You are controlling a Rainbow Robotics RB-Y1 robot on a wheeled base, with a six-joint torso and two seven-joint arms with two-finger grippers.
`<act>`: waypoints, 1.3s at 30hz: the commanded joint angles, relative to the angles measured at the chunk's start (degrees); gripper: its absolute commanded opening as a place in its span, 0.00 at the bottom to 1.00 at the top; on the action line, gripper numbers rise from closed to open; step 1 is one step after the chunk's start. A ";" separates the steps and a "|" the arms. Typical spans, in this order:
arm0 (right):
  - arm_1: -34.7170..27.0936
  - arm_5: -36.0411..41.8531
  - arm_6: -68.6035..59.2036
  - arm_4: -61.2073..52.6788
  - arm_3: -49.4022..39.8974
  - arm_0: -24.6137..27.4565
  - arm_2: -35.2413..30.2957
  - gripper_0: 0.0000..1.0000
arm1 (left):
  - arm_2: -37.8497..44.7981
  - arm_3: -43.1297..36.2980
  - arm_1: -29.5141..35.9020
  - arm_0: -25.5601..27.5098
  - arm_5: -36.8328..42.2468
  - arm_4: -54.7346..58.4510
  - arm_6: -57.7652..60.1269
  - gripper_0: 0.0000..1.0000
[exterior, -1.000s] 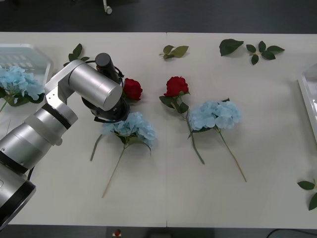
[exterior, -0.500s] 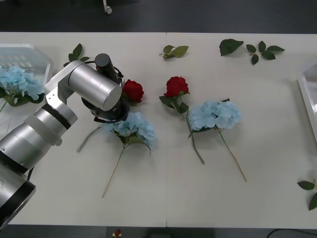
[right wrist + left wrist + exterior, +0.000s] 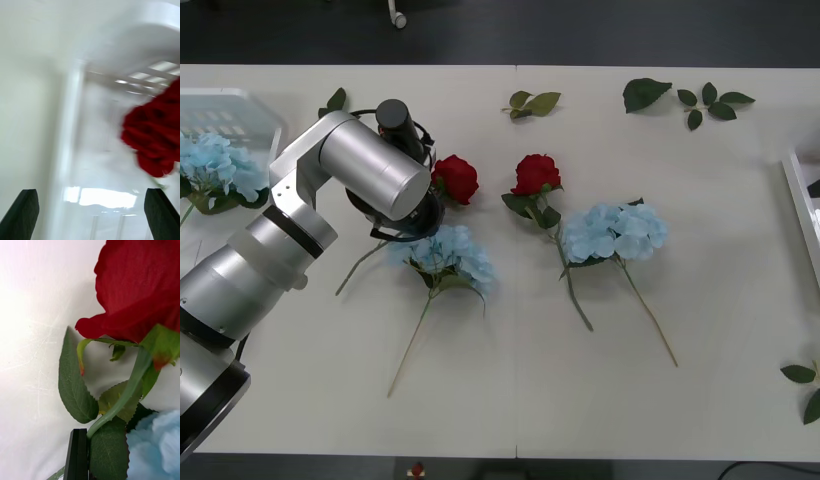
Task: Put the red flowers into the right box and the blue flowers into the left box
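Observation:
My left arm [image 3: 370, 175] reaches over the table's left-middle, its wrist covering the gripper in the front view. In the left wrist view my left gripper [image 3: 87, 450] is shut on the green stem of a red flower [image 3: 142, 288], with one black finger [image 3: 78, 455] beside the stem. That rose [image 3: 455, 179] lies next to a blue flower [image 3: 448, 254]. Another red flower [image 3: 535, 173] and blue flower [image 3: 616, 231] lie mid-table. A blue flower [image 3: 215, 168] rests in the left box [image 3: 250, 102]. My right gripper [image 3: 90, 197] hangs open over the right box [image 3: 112, 71], where a red flower [image 3: 153, 138] lies.
Loose green leaf sprigs lie along the table's far side [image 3: 532, 102] [image 3: 646, 93] [image 3: 710, 105], by the left arm [image 3: 335, 100] and at the front right [image 3: 805, 385]. The right box's rim [image 3: 802, 205] shows at the right edge.
The held rose's bloom has shifted slightly up and right, and its stem's free end has swung left and up off its earlier line. The left wrist has turned a little.

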 commanded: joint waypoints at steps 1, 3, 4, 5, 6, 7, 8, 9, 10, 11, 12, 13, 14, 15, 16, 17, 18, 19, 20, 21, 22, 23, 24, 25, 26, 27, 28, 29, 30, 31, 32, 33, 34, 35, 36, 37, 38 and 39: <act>-4.76 3.72 1.05 -5.69 -7.90 0.14 -3.27 0.83 | 4.31 -8.15 1.98 -1.85 4.13 0.24 -4.02 0.00; -5.20 5.21 0.97 -8.15 -10.01 0.14 -4.24 0.84 | 7.39 -10.44 2.07 -1.05 5.89 1.12 -6.57 0.00; -5.38 5.82 0.88 -9.47 -11.15 0.14 -4.68 0.85 | 9.06 -11.49 2.07 -0.70 6.77 1.82 -8.32 0.00; -5.55 6.70 0.79 -10.96 -12.56 0.14 -5.12 0.85 | 11.52 -12.81 2.07 -0.26 7.82 2.97 -10.96 0.00; -5.64 7.06 0.70 -11.67 -13.35 0.14 -5.38 0.86 | 12.84 -13.52 2.07 0.00 8.35 3.67 -12.19 0.00; -5.81 7.67 0.44 -12.81 -14.76 0.14 -5.73 0.86 | 15.21 -14.92 2.07 0.53 9.23 5.16 -14.56 0.00; -5.90 8.29 0.09 -13.77 -16.25 0.14 -5.99 0.86 | 17.50 -16.24 2.07 0.97 10.11 6.74 -16.67 0.00; -5.99 8.64 -0.62 -14.57 -17.39 0.14 -6.17 0.86 | 19.17 -17.29 2.07 1.23 10.64 8.24 -18.61 0.00; -5.99 9.08 -2.20 -15.27 -18.98 0.14 -6.52 0.86 | 21.19 -18.44 2.07 1.49 11.43 10.00 -20.63 0.00; -6.08 9.43 -3.60 -15.27 -20.56 0.14 -6.43 0.86 | 22.51 -19.23 2.07 1.67 12.04 11.31 -22.12 0.00; -6.17 9.69 -5.45 -14.74 -23.02 0.14 -6.43 0.86 | 24.18 -20.11 2.07 1.85 12.92 13.34 -23.88 0.00; -6.25 9.87 -7.03 -14.39 -24.86 0.23 -6.43 0.85 | 25.32 -20.63 2.07 1.93 13.71 15.01 -25.02 0.00; -6.17 10.31 -8.70 -13.95 -26.62 0.23 -6.43 0.86 | 26.46 -20.99 2.07 2.02 14.42 16.59 -25.99 0.00; -6.17 10.75 -10.55 -12.98 -28.64 0.23 -6.43 0.86 | 27.69 -21.16 1.98 2.02 15.29 18.52 -26.69 0.00; -6.17 11.01 -11.95 -11.93 -30.58 0.23 -6.43 0.85 | 28.83 -21.16 1.89 2.11 16.09 20.46 -27.40 0.00; -6.25 11.54 -14.06 -10.35 -33.39 0.23 -6.43 0.85 | 30.33 -21.07 1.71 2.11 17.14 23.18 -28.28 0.00; -6.08 11.98 -15.47 -9.29 -35.41 0.32 -6.43 0.86 | 31.21 -21.16 1.63 2.11 17.93 25.03 -28.72 0.00; -5.90 12.50 -17.05 -8.33 -37.17 0.32 -6.35 0.85 | 32.26 -21.16 1.63 2.11 18.72 27.14 -28.89 0.00; -5.46 13.03 -18.81 -7.45 -39.28 0.32 -6.35 0.86 | 33.58 -20.72 1.54 2.11 19.60 30.74 -28.80 0.00; -5.11 13.30 -20.04 -7.18 -40.60 0.32 -6.26 0.86 | 34.72 -20.11 1.54 2.20 20.22 33.90 -28.63 0.00; -4.50 13.56 -21.45 -6.83 -42.09 0.32 -6.17 0.86 | 35.86 -18.96 1.54 2.20 20.66 37.68 -28.54 0.00; -3.97 13.91 -22.41 -6.57 -43.06 0.32 -6.08 0.86 | 36.66 -17.91 1.54 2.20 20.83 40.23 -28.45 0.00; -3.18 14.35 -23.73 -6.04 -44.29 0.32 -5.99 0.86 | 37.45 -16.59 1.54 2.20 21.18 43.75 -28.28 0.00; -2.83 14.61 -24.35 -5.78 -44.82 0.32 -5.91 0.85 | 37.80 -15.89 1.54 2.20 21.18 45.33 -28.19 0.00; -2.04 14.97 -25.31 -4.99 -45.87 0.32 -5.73 0.86 | 38.33 -14.83 1.54 2.20 21.18 48.40 -28.01 0.00; -1.51 15.05 -26.10 -4.28 -46.57 0.32 -5.38 0.85 | 38.68 -14.22 1.54 2.20 21.18 50.43 -27.75 0.00; -0.89 15.05 -27.33 -3.05 -47.45 0.32 -4.85 0.86 | 39.03 -13.78 1.54 2.20 21.18 52.89 -27.40 0.00; -0.19 15.05 -28.12 -2.09 -47.89 0.32 -4.50 0.86 | 39.20 -13.60 1.54 2.20 21.10 54.64 -26.69 0.00; 0.60 14.88 -29.00 -0.68 -48.33 0.32 -3.71 0.86 | 39.47 -13.69 1.54 2.20 21.10 56.75 -24.76 0.00; 0.87 14.53 -29.27 -0.06 -48.42 0.32 -3.27 0.86 | 39.56 -13.69 1.54 2.20 21.10 57.81 -23.53 0.00; 1.48 13.91 -28.83 1.08 -48.42 0.32 -2.13 0.86 | 39.73 -13.69 1.54 2.20 20.74 60.97 -20.72 0.00; 1.48 13.38 -28.74 1.43 -48.33 0.32 -1.51 0.86 | 39.73 -13.69 1.54 2.20 20.48 62.29 -19.66 0.00; 1.48 12.15 -28.56 1.61 -48.16 0.32 -0.54 0.85 | 39.73 -13.78 1.54 2.20 19.86 64.22 -17.64 0.00; 1.39 11.01 -28.21 1.52 -47.89 0.32 0.25 0.86 | 39.82 -13.96 1.63 2.20 19.43 65.37 -16.23 0.00; 0.95 8.99 -27.86 1.25 -47.72 0.32 1.13 0.85 | 39.73 -14.31 1.63 2.20 18.81 66.42 -14.56 0.00; 0.60 7.23 -27.60 0.90 -47.63 0.32 1.92 0.85 | 39.73 -14.57 1.54 2.20 18.37 67.13 -12.98 0.00; -0.10 4.86 -27.16 0.38 -47.63 0.32 2.88 0.86 | 39.73 -15.10 1.54 2.20 17.67 67.39 -10.87 0.00; -0.37 3.45 -26.98 -0.06 -47.63 0.32 3.41 0.86 | 39.73 -15.36 1.63 2.20 17.32 67.48 -9.99 0.00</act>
